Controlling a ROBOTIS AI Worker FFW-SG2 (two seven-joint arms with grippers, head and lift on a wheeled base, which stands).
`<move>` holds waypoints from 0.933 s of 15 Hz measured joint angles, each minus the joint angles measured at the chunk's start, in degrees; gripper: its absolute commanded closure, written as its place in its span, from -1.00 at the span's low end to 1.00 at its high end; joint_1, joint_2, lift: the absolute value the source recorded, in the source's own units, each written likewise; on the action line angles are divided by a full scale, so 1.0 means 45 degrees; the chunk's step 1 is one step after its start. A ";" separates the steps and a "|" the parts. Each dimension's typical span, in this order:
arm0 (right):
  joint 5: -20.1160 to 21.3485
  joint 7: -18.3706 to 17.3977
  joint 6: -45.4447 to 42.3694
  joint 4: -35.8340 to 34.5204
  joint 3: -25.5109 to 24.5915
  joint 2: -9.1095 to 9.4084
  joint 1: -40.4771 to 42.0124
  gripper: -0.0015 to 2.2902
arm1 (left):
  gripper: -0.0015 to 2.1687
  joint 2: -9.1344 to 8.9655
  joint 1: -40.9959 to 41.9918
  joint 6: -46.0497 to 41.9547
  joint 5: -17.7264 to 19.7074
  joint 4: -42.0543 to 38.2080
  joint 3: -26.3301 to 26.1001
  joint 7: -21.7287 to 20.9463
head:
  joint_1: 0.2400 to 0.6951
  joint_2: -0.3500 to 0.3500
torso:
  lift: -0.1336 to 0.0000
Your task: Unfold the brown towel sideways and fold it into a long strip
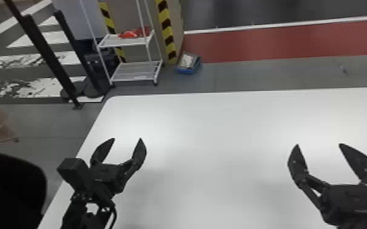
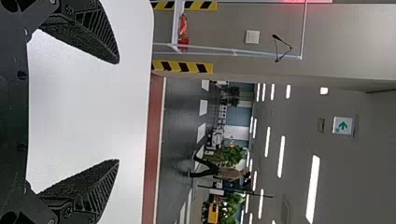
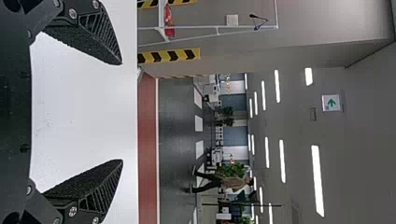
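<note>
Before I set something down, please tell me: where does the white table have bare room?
Bare tabletop lies between the left gripper and the right gripper, and beyond both, toward its far edge. Near left and near right are crowded by these grippers.

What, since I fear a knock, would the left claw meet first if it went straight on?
The way looks free: the left claw points forward over the white table, though with height unclear it might graze its top.

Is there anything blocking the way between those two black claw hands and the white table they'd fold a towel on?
Nothing visible stands between the left hand or the right hand and the white tabletop; both are open above it.
</note>
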 measured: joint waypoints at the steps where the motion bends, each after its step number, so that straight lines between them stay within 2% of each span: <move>1: 0.0000 0.0000 0.0000 -0.0001 0.0000 0.0000 0.0004 -0.87 | -0.88 0.0000 0.0000 -0.0018 -0.0002 0.0016 -0.0007 0.0003 | 1.00 0.65 | -0.87; 14: -0.0005 -0.0001 0.0040 0.0033 -0.0059 0.0000 0.0006 -0.87 | -0.88 -0.0020 -0.0015 -0.0143 -0.0056 0.0098 -0.0071 0.0126 | 1.00 0.64 | -0.87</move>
